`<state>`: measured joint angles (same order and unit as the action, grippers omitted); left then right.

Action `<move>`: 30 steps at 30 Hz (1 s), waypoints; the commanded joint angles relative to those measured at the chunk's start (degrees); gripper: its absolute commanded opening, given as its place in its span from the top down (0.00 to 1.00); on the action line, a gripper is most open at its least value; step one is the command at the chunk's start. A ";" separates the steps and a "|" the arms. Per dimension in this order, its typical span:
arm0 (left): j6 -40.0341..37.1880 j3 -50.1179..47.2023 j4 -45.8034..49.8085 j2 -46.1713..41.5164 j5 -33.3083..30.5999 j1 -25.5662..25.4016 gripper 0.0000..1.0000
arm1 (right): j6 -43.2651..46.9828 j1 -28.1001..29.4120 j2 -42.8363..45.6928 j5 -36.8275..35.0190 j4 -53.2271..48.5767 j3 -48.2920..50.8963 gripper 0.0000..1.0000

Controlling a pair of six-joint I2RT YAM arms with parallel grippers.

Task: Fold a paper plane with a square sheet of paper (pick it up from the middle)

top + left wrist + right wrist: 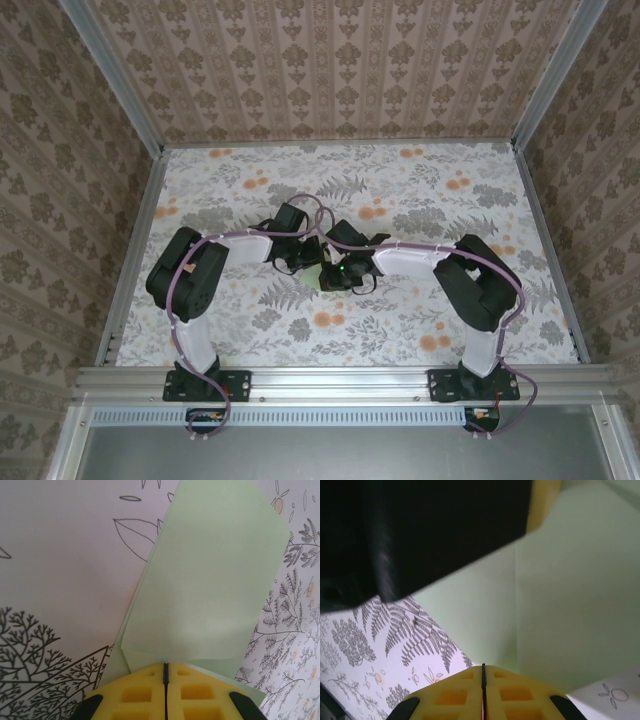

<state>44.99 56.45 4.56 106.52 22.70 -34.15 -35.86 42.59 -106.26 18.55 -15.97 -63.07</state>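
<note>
Table [200,190]: covered in a cloth printed with flowers and ferns, and walled on three sides with patterned paper.

Left arm [190,275] and right arm [480,285]: each rises from its base at the near edge, bends at the elbow and reaches inward. The two wrists meet close together over the middle of the table.

Paper [200,580]: pale green, plain and partly folded. It lies at the table's centre directly under the two wrists, and from above only a small pale patch [322,280] shows between them. One layer is turned over another, and a straight crease [515,605] runs away from the right fingers.

Left gripper [165,672]: the yellow fingers [135,695] are pressed together with only a dark seam between them. The tips sit at the paper's near edge, over its lower layer. I cannot tell whether any layer is pinched.

Right gripper [483,672]: the yellow fingers [452,697] are closed tight in the same way, with the tips at the paper's edge. The left gripper's dark body hangs just ahead of them over the paper.
</note>
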 commanded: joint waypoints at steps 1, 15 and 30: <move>0.73 -2.84 6.77 5.47 -4.51 -0.74 0.92 | -0.34 -0.22 -1.00 -2.30 -1.60 -1.79 0.91; 1.68 -2.75 7.21 6.20 -5.02 -0.74 0.92 | 1.09 -0.16 -2.51 -3.96 -5.38 -2.54 0.91; 2.14 -3.23 7.83 6.21 -5.91 -0.31 0.92 | 1.83 -0.22 -2.94 -3.07 -6.27 -0.49 0.91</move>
<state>46.50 56.47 4.32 106.80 22.85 -34.13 -34.70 42.59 -108.07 15.59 -19.70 -64.51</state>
